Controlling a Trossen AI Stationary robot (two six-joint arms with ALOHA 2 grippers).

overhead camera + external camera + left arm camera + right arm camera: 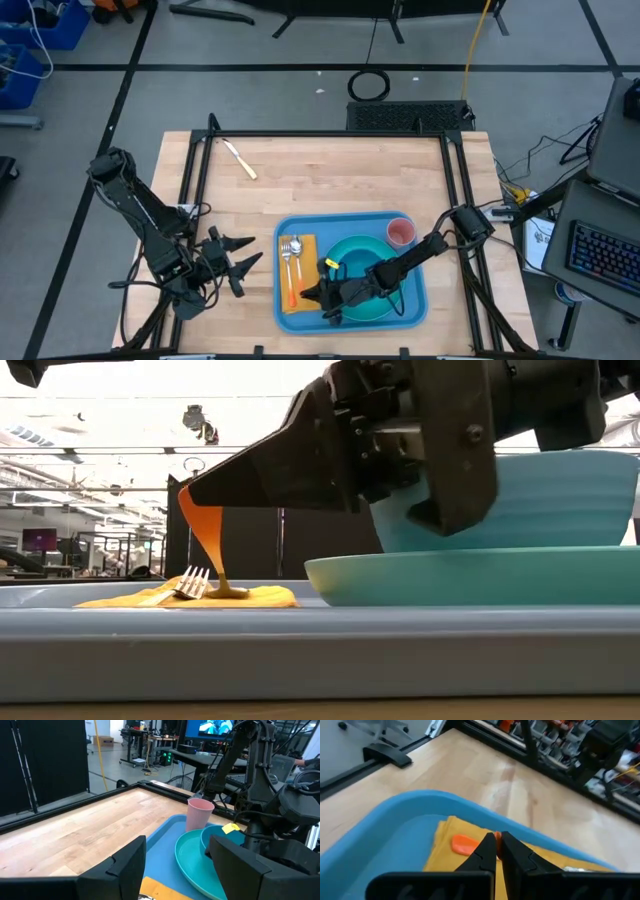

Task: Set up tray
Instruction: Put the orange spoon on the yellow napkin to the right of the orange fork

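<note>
Over the near left part of the tray, the right gripper is clenched on an orange utensil, holding it tilted with its lower end on the yellow napkin, beside the fork. The napkin lies directly under the jaws, long axis running near to far. The tray, long axis left to right, holds a teal plate, bowl and pink cup. The left gripper waits, jaws released, just left of the tray. The right arm is nearer the work.

No legible text, label, brand, number or sign anywhere in these views.
</note>
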